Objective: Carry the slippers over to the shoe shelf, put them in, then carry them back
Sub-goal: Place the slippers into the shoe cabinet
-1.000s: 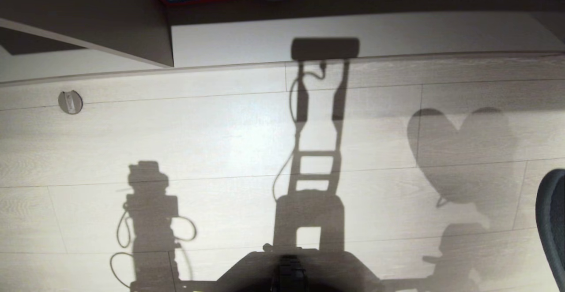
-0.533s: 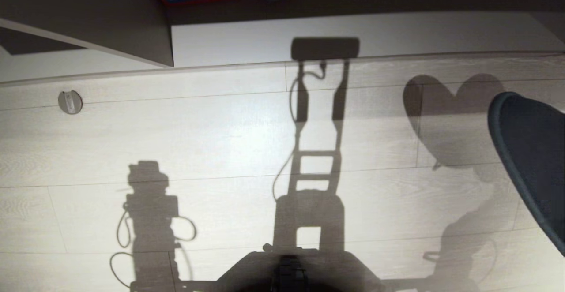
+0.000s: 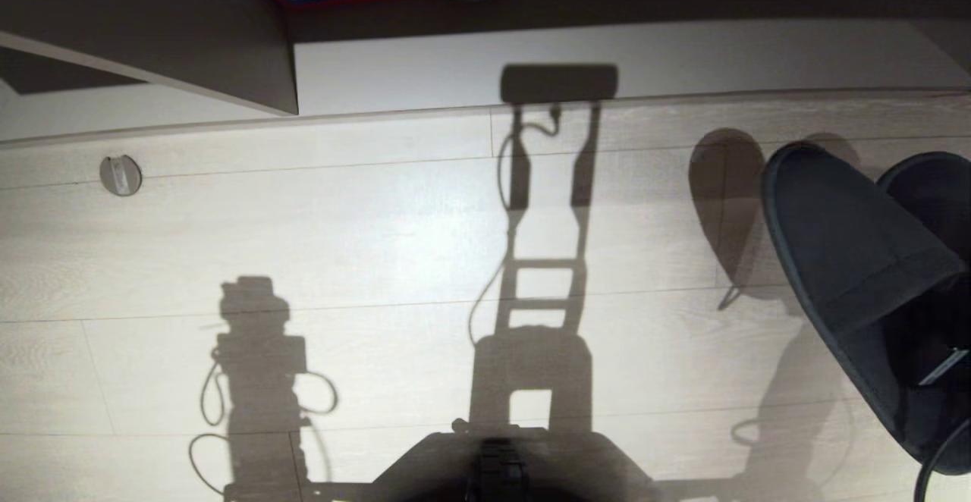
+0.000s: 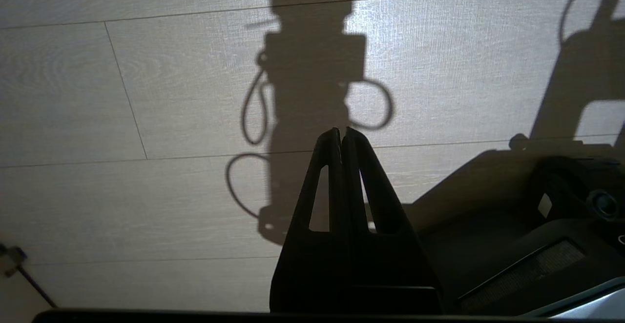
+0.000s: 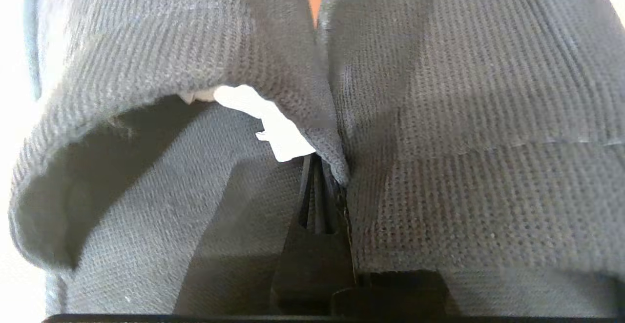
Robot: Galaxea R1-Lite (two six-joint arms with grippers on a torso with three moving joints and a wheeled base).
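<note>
Charcoal fabric slippers (image 3: 850, 259) hang pinched together in the right claw (image 5: 320, 186) above the pale floor (image 3: 379, 244); the left claw (image 4: 342, 135) is closed, empty.

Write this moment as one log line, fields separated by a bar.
right gripper: shut on slippers | slippers: held above floor | left gripper: shut, idle

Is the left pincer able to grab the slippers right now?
Probably not. The left pincer hangs shut over bare floor on the robot's left, while the slippers are far right, pinched in the right pincer.
</note>
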